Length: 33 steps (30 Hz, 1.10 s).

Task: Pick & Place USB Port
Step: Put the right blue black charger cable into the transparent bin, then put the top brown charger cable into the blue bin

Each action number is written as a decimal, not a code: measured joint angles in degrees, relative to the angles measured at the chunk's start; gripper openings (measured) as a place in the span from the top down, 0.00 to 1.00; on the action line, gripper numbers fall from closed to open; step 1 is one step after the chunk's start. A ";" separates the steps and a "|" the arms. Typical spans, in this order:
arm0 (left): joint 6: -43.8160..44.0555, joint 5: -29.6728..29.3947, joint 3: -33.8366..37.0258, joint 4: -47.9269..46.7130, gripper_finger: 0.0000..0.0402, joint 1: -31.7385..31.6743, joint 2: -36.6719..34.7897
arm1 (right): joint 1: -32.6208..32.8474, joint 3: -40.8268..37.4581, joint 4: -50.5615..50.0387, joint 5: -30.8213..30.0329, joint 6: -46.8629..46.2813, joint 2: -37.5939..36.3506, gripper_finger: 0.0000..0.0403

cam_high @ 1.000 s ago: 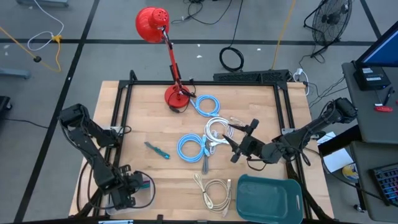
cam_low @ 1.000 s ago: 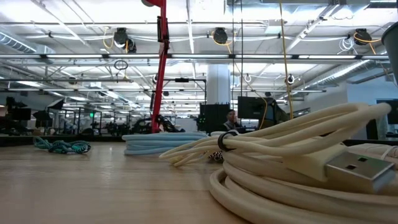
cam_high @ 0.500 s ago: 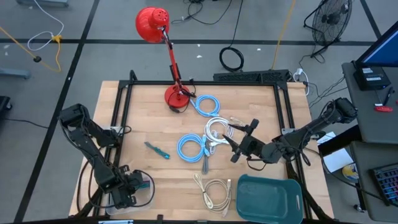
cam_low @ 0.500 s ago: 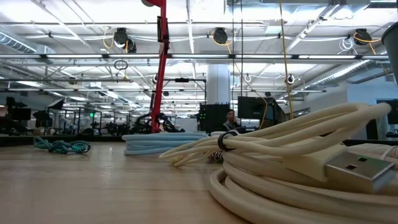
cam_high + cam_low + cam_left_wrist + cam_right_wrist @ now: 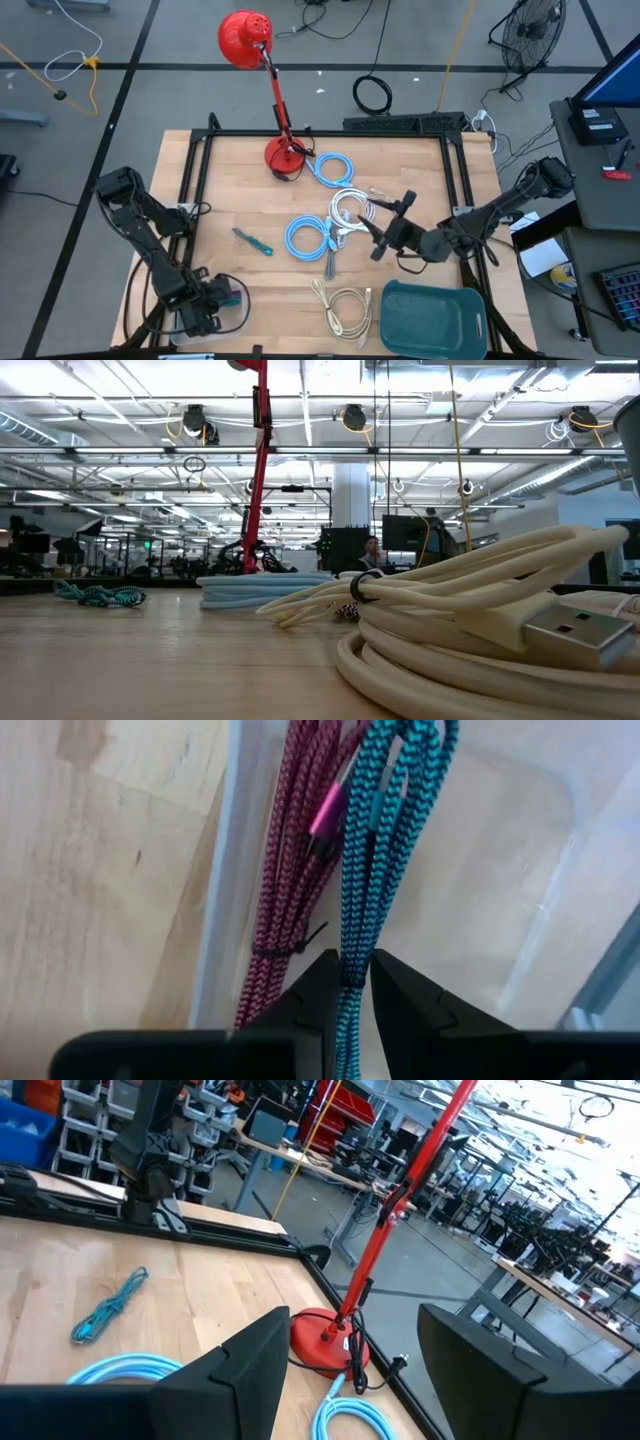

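"Okay, left gripper (image 5: 355,985) first, where's it at?"

"Near-left corner of the table (image 5: 230,190), over the clear bin (image 5: 500,870). Jaws nearly together, teal braided cable (image 5: 385,840) fills the slim gap between them, so it's pinched there. The rest of that cable hangs down into the bin."

"Anything else in that bin?"

"Magenta braided cable (image 5: 290,870), lying right beside the teal one, touching it, tied with a dark zip tie."

"Right gripper (image 5: 378,215)?"

"Mid-right of the table, above the white cable coil (image 5: 350,210). Jaws spread wide, nothing between them. Its wrist view looks out at the red lamp (image 5: 275,100) base at the far edge."

"Other cables on the wood?"

"Light blue coil (image 5: 308,237) just left of the white one, touching it. Second blue coil (image 5: 330,168) by the lamp base. Small teal cable (image 5: 252,241) lying loose left of centre, apart from the rest. Cream cable bundle (image 5: 345,305) at the near edge, just beside the green bin (image 5: 430,315)."

"Low view?"

"Cream bundle up close, its USB plug (image 5: 580,635) lying on top of the loops. No gripper shows there."
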<state>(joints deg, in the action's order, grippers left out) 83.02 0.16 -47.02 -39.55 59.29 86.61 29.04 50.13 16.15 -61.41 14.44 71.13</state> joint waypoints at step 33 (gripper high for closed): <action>-10.95 -36.65 -23.80 -36.88 0.85 -1.87 -4.04 | -1.20 0.00 -2.35 0.14 -1.75 -0.02 0.47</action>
<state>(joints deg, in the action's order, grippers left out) 72.07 -36.49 -70.83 -76.43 57.42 82.57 27.83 50.13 13.80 -61.28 12.69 71.11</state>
